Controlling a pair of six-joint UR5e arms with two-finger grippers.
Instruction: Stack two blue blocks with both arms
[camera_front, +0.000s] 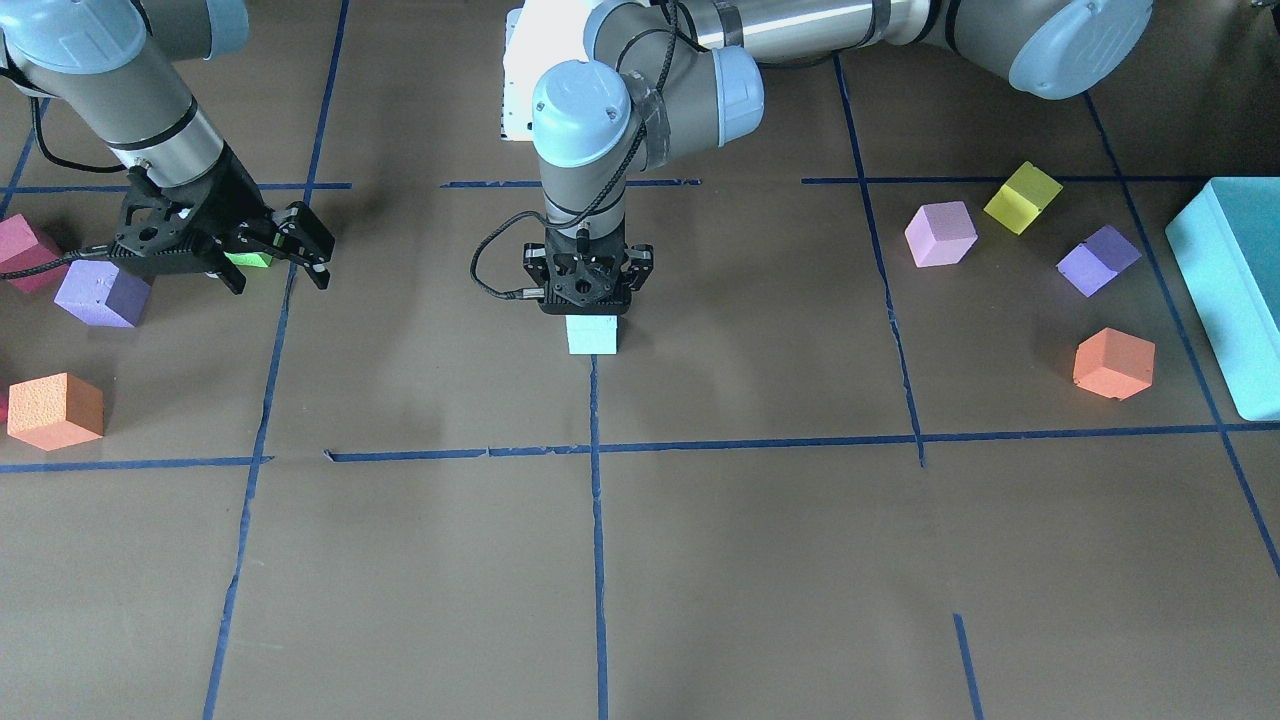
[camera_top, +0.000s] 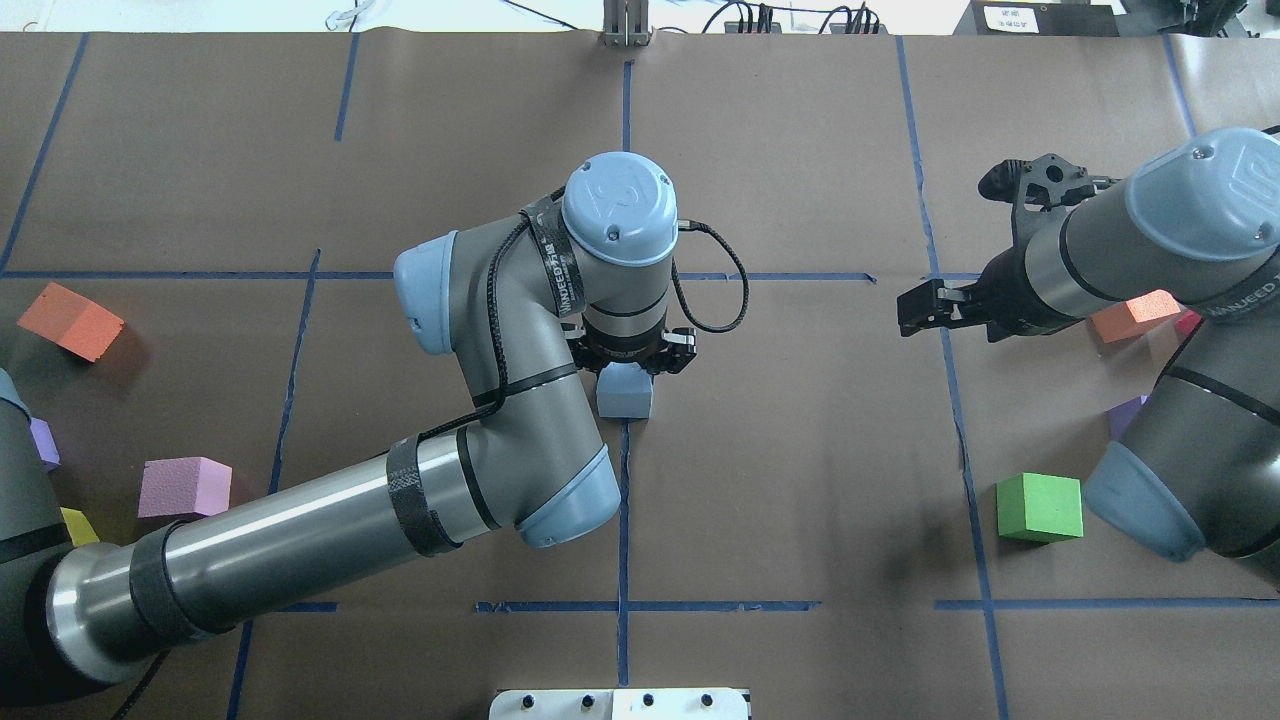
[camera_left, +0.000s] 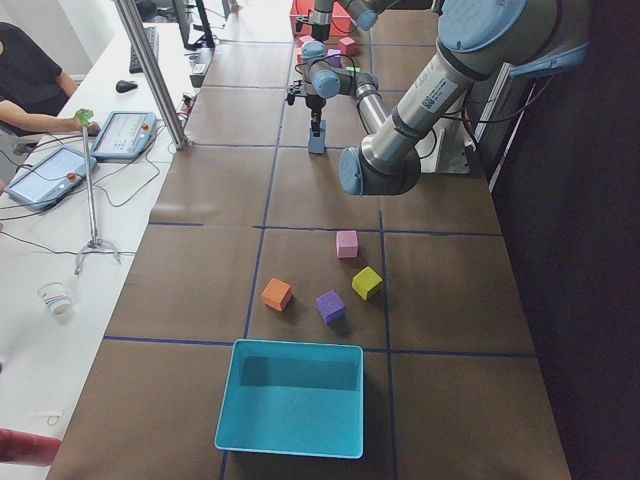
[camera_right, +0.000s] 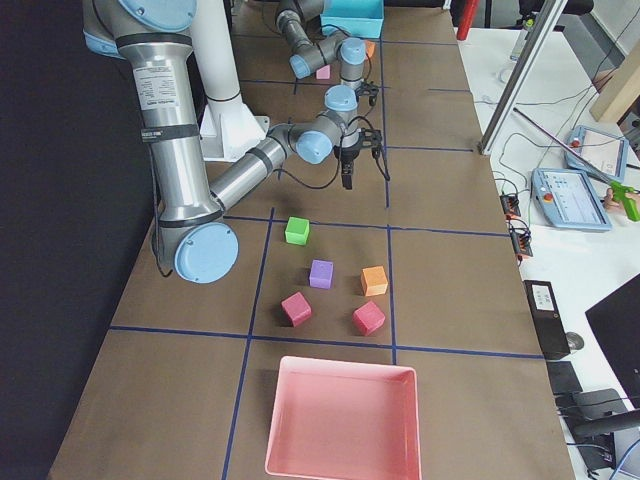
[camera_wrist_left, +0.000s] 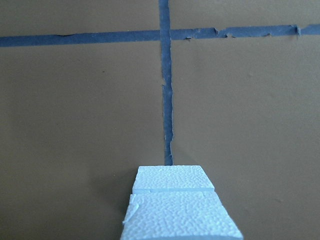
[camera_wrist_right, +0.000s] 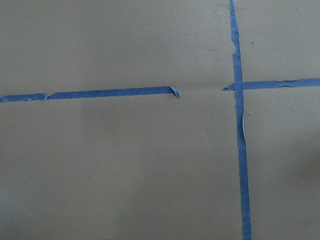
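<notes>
Stacked pale-blue foam cubes (camera_wrist_left: 175, 205) sat mid-desk; left gripper (camera_front: 592, 312) straddled the upper, steadying it I judged, grip indiscernible; right gripper (camera_front: 278, 277) gaped empty.

We see a long table (camera_front: 760, 560) covered in brown paper, divided into squares by lines of blue tape (camera_front: 597, 520). Even light falls on it, and the shadows are soft. In the exterior left view a white bench (camera_left: 40, 260) runs beside it, carrying two tablets (camera_left: 125, 135), a keyboard (camera_left: 152, 45), a mouse (camera_left: 125, 86) and a paper cup (camera_left: 58, 297). A slanted metal post (camera_left: 150, 70) rises at the table's edge. Along the opposite side we find only a dark backdrop (camera_left: 590, 300).
</notes>
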